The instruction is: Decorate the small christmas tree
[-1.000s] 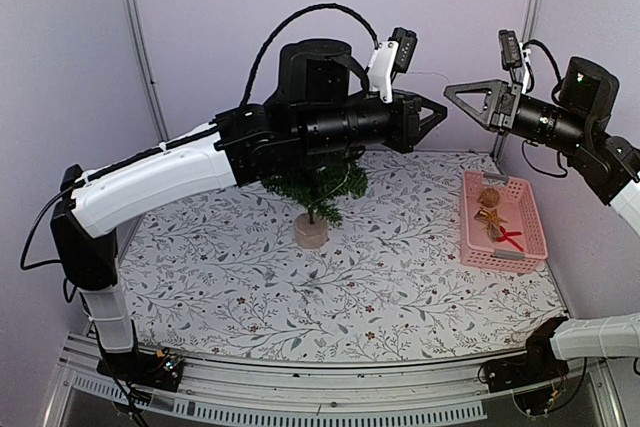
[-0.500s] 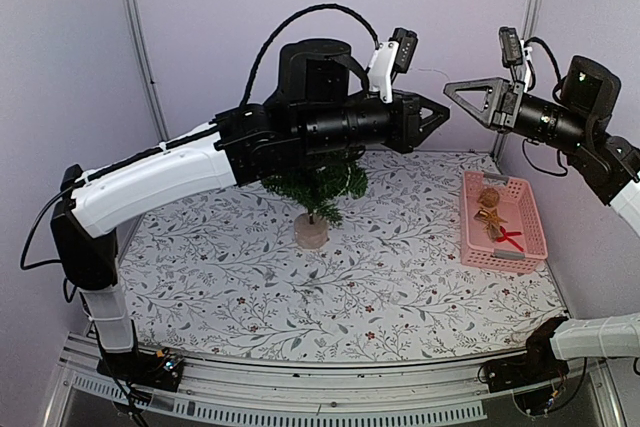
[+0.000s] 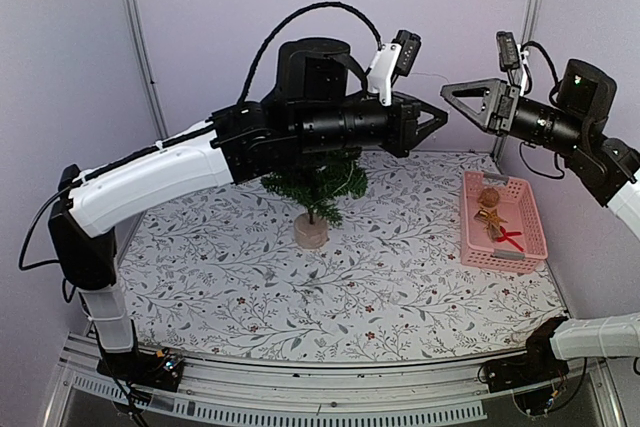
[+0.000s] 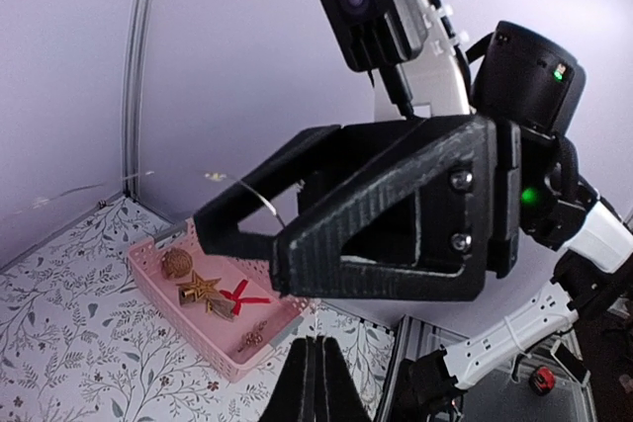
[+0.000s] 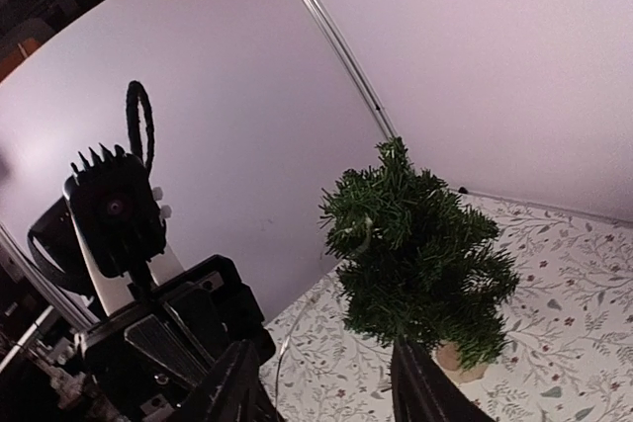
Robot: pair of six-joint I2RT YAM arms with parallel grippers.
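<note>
The small christmas tree (image 3: 318, 183) stands on its round wooden base (image 3: 311, 233) at the middle back of the table; the right wrist view shows the tree (image 5: 420, 249) as bare green branches. My left gripper (image 3: 440, 115) is held high, right of the tree's top, and is shut (image 4: 316, 343). My right gripper (image 3: 448, 90) points at it from the right, tip to tip, and stands open (image 5: 321, 348). A thin pale wire (image 4: 247, 195) runs by the right gripper's fingers (image 4: 396, 214); I cannot tell whether either gripper holds it.
A pink basket (image 3: 470, 237) sits at the right of the table, holding a gold star (image 4: 201, 290), a red ribbon (image 4: 240, 294) and a brown ball (image 4: 177, 262). The left arm (image 3: 200, 162) spans the air above the tree. Walls and metal posts (image 3: 138, 37) close off the back.
The right gripper's jaws have parted; they were shut a second ago. Both grippers have hardly moved, still tip to tip. The tree and basket have not moved.
</note>
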